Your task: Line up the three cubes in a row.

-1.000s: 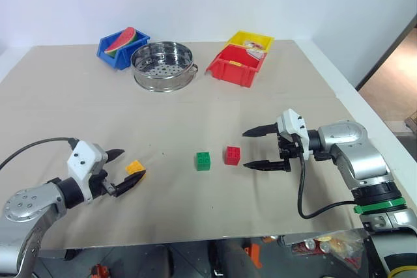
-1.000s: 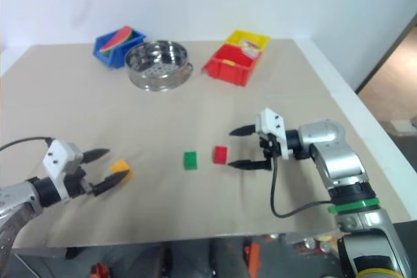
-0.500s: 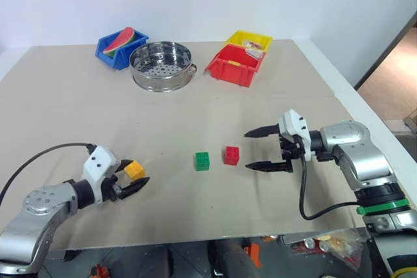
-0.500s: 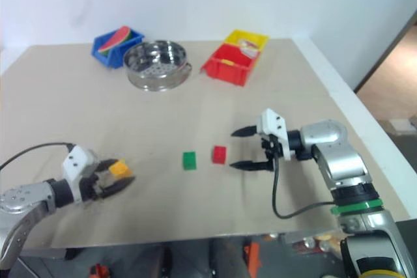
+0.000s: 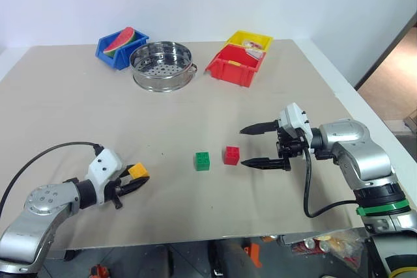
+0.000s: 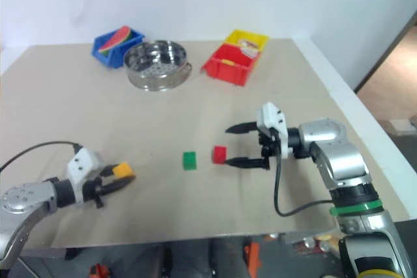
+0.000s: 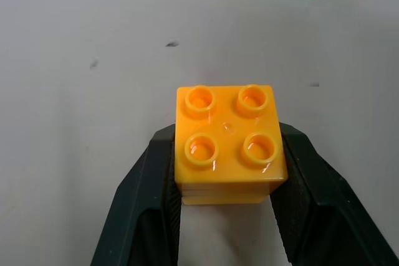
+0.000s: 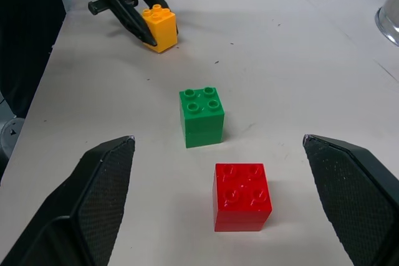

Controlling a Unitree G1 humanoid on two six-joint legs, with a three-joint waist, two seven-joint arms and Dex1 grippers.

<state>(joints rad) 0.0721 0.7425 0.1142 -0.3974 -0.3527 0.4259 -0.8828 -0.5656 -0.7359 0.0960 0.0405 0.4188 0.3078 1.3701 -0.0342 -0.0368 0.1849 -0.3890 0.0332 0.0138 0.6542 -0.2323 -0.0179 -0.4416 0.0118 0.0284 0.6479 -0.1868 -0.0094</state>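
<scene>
Left gripper (image 5: 133, 182) clamped, right gripper (image 5: 259, 146) agape

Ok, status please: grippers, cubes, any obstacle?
Left gripper shut on yellow-orange plastic studded cube. Right gripper open beside red cube; green cube adjacent. No obstacle.

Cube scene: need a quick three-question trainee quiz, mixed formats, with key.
1. True or false: the left gripper is shut on the orange cube.
2. Which cube lies nearest the right gripper? A) the green cube B) the red cube C) the orange cube
3. Fill in: the right gripper's fingers are ____, with nothing held.

Key
1. True: both fingers press its sides.
2. B: the red cube sits just off the open fingertips, green beyond it.
3. Open.
</scene>
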